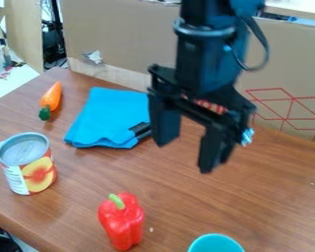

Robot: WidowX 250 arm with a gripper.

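Claw hangs wide open over the surface, nothing in grip, just R of the blue cloth lying nr the far edge. Carrot by far L corner; can, red pepper & teal cup toward near edge, L to R.

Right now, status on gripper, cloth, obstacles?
Gripper open, empty, above table. Blue cloth lying flat, folded. Dark object at its right edge, could obstruct. Red pepper nearer camera.
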